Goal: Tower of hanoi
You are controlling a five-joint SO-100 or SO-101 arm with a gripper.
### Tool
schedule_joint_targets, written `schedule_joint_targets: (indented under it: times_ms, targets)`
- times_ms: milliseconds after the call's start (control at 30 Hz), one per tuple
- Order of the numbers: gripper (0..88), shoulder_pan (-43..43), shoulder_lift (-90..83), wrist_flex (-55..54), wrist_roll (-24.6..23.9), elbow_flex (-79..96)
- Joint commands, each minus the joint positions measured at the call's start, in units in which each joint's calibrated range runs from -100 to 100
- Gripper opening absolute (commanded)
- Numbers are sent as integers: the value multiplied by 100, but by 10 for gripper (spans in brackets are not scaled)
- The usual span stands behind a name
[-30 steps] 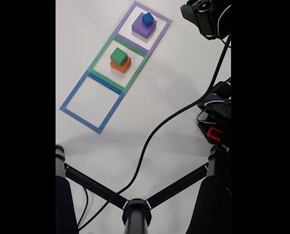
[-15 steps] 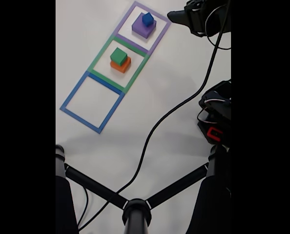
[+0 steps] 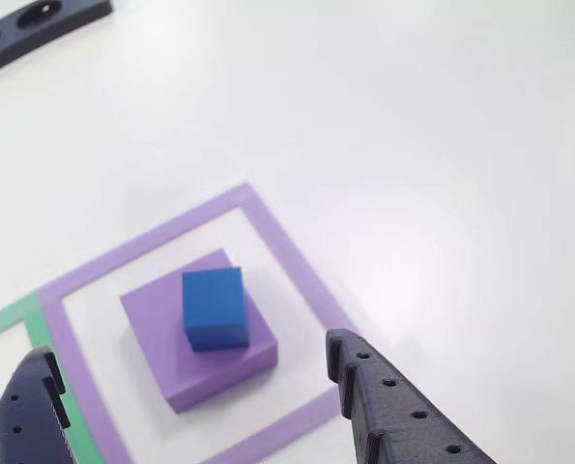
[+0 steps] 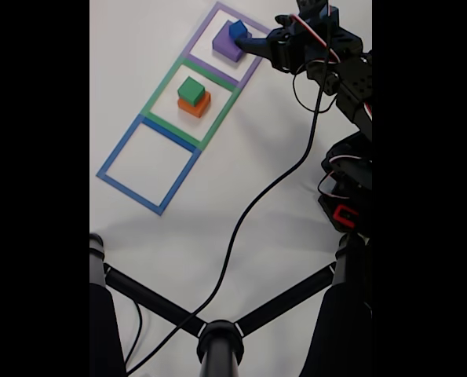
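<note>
Two stacks, unmerged: blue cube on purple cube far, green cube on orange cube middle; your claw gapes wide, empty, nearing blue.

Over the last second the gripper has swung in from the top right edge of the fixed view toward the purple cube. A second ago only the arm's dark body showed at that corner; half a second ago a fingertip was reaching leftward, well apart from the cubes; now that tip lies just beside the purple cube and the dark blue cube on top of it (whether it touches them cannot be told). In the other view both cubes sit ahead of the gripper, between its spread fingers. The black cable has shifted along with the arm.
</note>
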Motion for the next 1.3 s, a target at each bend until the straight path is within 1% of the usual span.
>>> schedule_joint_targets:
  times_ms: [0, 133, 300, 433, 567, 733, 1267]
  targets:
    - [328, -68, 719, -1654, 0, 243]
    - [334, -91, 1528, -2973, 0, 525]
    - [327, -61, 2634, -4171, 0, 525]
    - [318, -61, 3499, -4972, 0, 370]
    - [302, -83, 4172, -5515, 0, 189]
    - [282, -114, 4717, -5887, 0, -48]
    - [210, -297, 5575, -6186, 0, -593]
